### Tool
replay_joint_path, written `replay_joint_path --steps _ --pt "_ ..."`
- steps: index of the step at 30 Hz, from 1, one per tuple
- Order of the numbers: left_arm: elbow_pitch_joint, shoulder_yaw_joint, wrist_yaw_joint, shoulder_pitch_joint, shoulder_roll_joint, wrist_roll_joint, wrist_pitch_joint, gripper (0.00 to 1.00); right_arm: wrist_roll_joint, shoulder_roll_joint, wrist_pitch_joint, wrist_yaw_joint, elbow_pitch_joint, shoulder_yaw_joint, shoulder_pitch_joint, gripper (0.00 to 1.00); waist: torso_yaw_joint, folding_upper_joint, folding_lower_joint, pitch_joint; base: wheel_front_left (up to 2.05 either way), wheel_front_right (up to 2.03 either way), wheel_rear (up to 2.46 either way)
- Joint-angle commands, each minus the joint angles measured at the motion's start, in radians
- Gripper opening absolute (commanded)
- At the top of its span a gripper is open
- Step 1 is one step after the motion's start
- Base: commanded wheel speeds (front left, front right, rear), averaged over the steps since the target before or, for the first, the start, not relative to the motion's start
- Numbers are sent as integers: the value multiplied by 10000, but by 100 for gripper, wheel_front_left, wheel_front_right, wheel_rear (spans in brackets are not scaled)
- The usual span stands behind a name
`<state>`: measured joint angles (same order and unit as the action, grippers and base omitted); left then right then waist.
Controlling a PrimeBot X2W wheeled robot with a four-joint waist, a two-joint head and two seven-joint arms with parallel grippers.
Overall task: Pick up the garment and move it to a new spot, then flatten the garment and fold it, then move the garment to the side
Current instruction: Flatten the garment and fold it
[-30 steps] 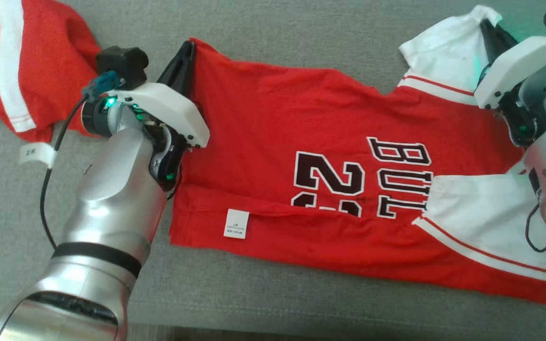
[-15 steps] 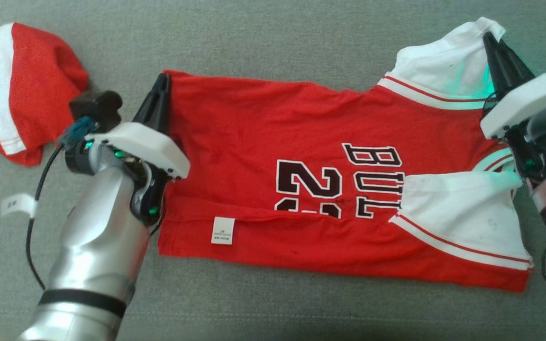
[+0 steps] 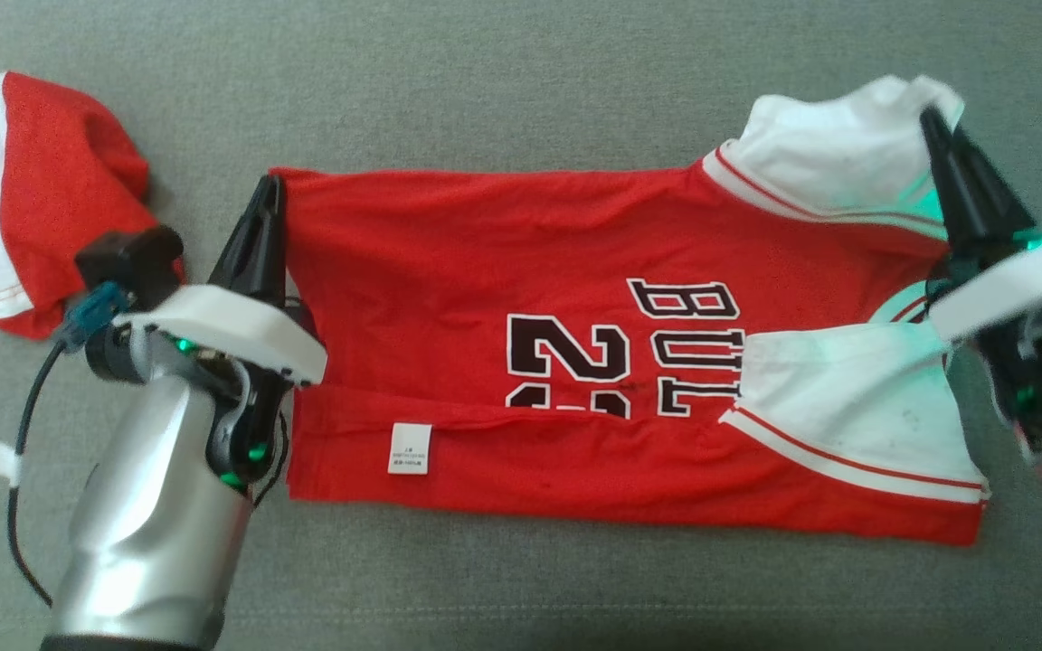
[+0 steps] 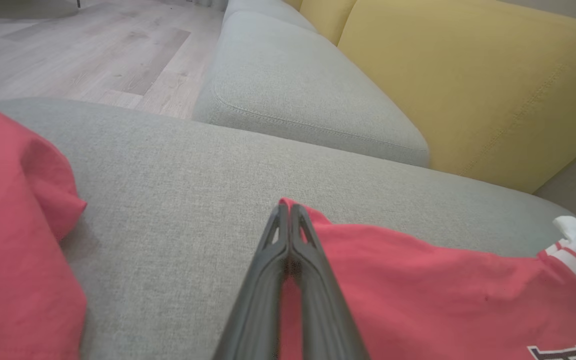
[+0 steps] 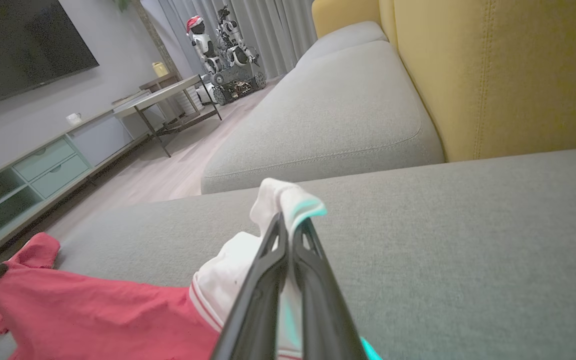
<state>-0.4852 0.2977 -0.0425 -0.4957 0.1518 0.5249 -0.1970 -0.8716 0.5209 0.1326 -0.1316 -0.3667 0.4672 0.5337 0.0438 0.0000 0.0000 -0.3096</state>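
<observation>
Two pincers were in play, both shut on cloth. Left pincer [image 3: 269,185]: fingers together, clamped on the far hem corner of the garment [image 3: 503,244], approx. 10 o'clock in head view. Right pincer [image 3: 930,122]: fingers together, clamped on the white sleeve [image 3: 828,145], approx. 2 o'clock. Right wrist view confirmed sleeve fabric bunched between and over the tips.

Garment pos.: red jersey lay lengthwise across the grey sofa seat [image 3: 521,81], hem end at 9 o'clock, shoulder end at 3 o'clock. The long edge at 6 o'clock was already turned up over the print, inside-out strip w/ care label [image 3: 410,448] showing. Body was mostly flat; the sleeve at 2 o'clock was lifted and puckered.

Second red garment [image 3: 51,181] sat bunched at 9 o'clock, apart from the hem, not involved.

Step (my read): fold stage, first lengthwise fold done and second set up, w/ both far corners gripped.

Next move (judgement): carry both corners together from 12 toward 6 o'clock, same height and pace, so the far edge lands parallel on the turned-up strip. Keep tension between the arms. Slack at the sleeve end looked likeliest to crease. Release only once the cloth is down.
</observation>
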Motion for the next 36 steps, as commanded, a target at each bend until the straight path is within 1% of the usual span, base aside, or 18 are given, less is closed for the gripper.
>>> replay_joint_path --steps 1,5,10,19,26,27,28,29,32,36 --pt "491 -446 67 36 331 136 62 0 -163 271 16 9 499 -90 -370 0 -35 0 0 40 0 0 0" --pt "1220 -642 111 728 359 611 426 0 -435 413 -71 9 1259 -458 -1336 0 -139 0 0 122 0 0 0" --pt "2083 -889 280 1711 459 1102 821 0 -621 461 -396 9 1865 -802 -2477 0 -257 0 0 125 0 0 0" --pt "2956 -1174 540 2977 508 1751 1311 0 -385 310 -823 9 2186 -1262 -3607 0 -342 0 0 129 0 0 0" --pt "2957 -1137 780 3604 480 1925 1606 0 -23 29 -1152 9 2168 -1606 -4321 0 -345 0 0 190 0 0 0" --pt "2879 -1085 810 3631 492 1885 1653 14 61 -10 -1253 9 2135 -1632 -4398 6 -341 0 0 190 0 0 0" --pt "2791 -1049 825 3626 507 1839 1654 53 194 -34 -1381 9 2072 -1655 -4475 48 -335 0 0 193 0 0 0" --pt "2701 -1017 847 3609 514 1782 1629 100 370 -53 -1491 9 2021 -1679 -4543 100 -326 0 0 200 0 0 0" --pt "2462 -861 1033 3622 559 1470 1549 100 944 -203 -1718 9 1963 -1793 -4725 100 -345 0 0 260 0 0 0" --pt "2358 -696 1213 3746 573 1134 1307 100 1606 -591 -1990 9 2082 -1976 -5006 100 -367 0 0 447 0 0 0"
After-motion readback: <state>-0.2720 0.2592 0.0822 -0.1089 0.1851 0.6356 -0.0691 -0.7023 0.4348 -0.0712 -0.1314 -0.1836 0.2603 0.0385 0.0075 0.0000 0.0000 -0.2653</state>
